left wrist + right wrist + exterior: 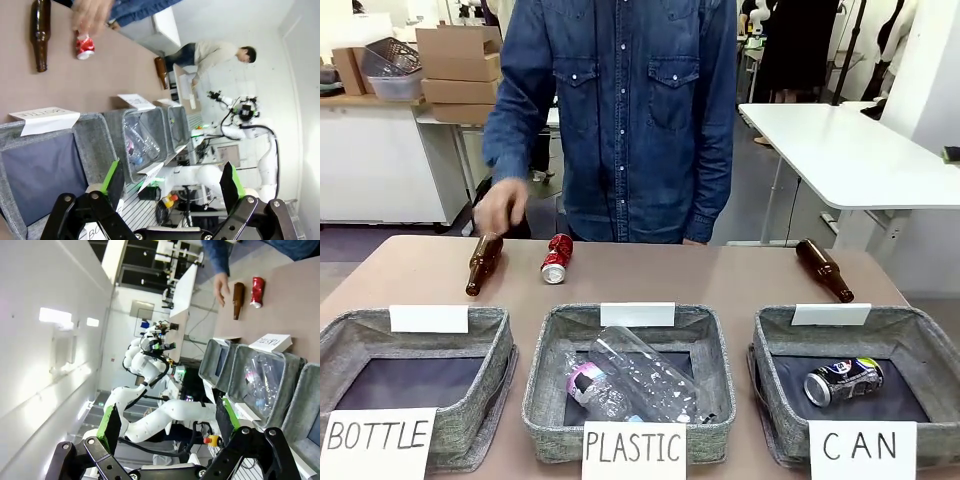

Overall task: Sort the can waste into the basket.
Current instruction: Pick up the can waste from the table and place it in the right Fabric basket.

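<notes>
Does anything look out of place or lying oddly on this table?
Yes. The red can lies on its side on the table, outside the CAN basket, where the blue can already lies. The left bottle and the right bottle also lie loose on the table.

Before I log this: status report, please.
Left claw open, right claw open. Blue can in CAN basket; red can on table. Person's hand near red can.
</notes>
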{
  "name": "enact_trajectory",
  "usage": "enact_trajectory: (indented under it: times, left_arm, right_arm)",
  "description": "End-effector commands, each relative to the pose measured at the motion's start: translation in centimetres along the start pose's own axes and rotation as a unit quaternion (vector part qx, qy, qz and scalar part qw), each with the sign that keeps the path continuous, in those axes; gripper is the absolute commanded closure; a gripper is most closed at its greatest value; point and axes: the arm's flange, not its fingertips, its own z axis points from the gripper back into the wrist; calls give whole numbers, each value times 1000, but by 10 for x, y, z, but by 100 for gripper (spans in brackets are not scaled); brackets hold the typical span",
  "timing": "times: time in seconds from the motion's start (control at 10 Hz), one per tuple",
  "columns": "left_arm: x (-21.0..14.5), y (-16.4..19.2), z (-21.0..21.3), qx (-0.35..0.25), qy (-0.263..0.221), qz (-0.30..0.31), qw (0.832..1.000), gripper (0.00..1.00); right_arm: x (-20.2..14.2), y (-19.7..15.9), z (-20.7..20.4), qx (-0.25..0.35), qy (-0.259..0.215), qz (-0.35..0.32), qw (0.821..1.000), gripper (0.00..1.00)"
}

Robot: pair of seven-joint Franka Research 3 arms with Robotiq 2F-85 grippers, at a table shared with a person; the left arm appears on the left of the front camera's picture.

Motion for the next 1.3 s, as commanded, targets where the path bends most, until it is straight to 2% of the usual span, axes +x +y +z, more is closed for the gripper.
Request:
enact_trajectory:
  times: [0.0, 0.2, 0.3, 0.4, 0.6, 0.7, 0.8, 1.0, 1.2]
  left_arm:
    - [22, -14, -19, 87, 72, -33, 993, 0]
    - [44, -13, -47, 148, 102, -47, 983, 0]
    - [54, -8, -62, 149, 128, -40, 980, 0]
    - [61, -4, -48, 129, 124, -30, 983, 0]
    - [52, -11, 31, 152, 13, -29, 988, 0]
    - [38, -16, 62, 161, -26, -29, 986, 0]
    - [23, -16, 82, 165, -45, -24, 985, 0]
    - [12, -6, 91, 152, -52, -16, 987, 0]
    - [26, 3, 64, 139, -16, -18, 990, 0]
  right_arm:
    - [1, 0, 1, -2, 5, 12, 1000, 0]
    - [1, 0, 1, -2, 5, 12, 1000, 0]
    - [1, 0, 1, -2, 5, 12, 1000, 0]
    - [1, 0, 1, -2, 5, 12, 1000, 0]
    - [1, 0, 1, -2, 5, 12, 1000, 0]
    - [1, 0, 1, -2, 5, 12, 1000, 0]
    - [1, 0, 1, -2, 5, 12, 1000, 0]
    - [1, 0, 1, -2, 5, 12, 1000, 0]
    - [1, 0, 1, -2, 5, 12, 1000, 0]
